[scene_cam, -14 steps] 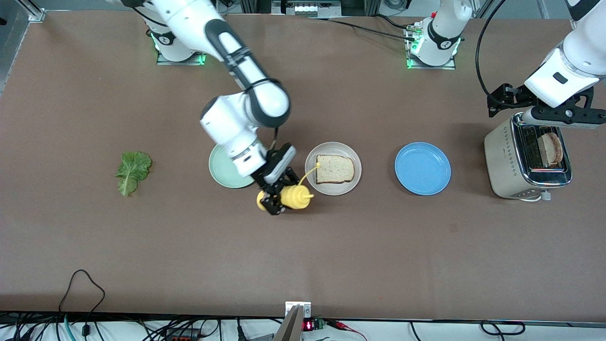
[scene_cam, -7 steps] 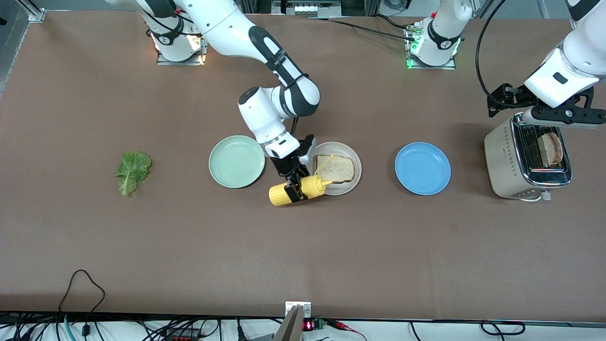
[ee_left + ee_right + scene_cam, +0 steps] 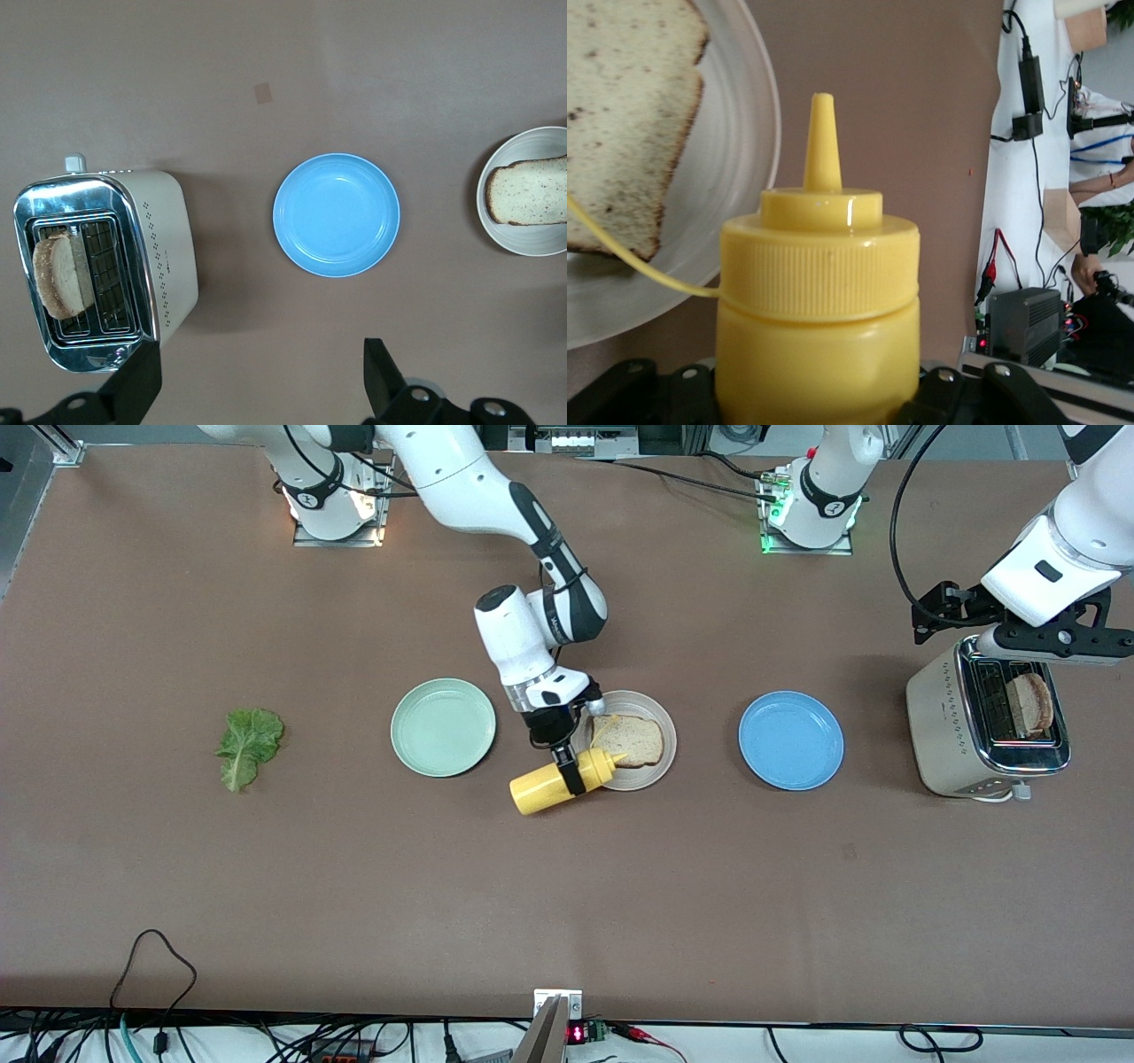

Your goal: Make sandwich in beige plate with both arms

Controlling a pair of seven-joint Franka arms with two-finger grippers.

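The yellow squeeze bottle [image 3: 560,779] lies tipped over the near edge of the beige plate [image 3: 666,746]. The right gripper [image 3: 574,772] is clamped around its middle. The bottle's long line runs from about eight o'clock up to two o'clock in the front view, and its nozzle [image 3: 822,142] points at the bread slice [image 3: 629,741] on the plate, just beside it. So I think the next squeeze goes on that bread.

The lettuce leaf [image 3: 249,746] lies well apart, toward the right arm's end.

Over the toaster [image 3: 985,722] the left gripper [image 3: 257,381] waits, fingers apart. A second slice [image 3: 1031,704] stands in a slot.
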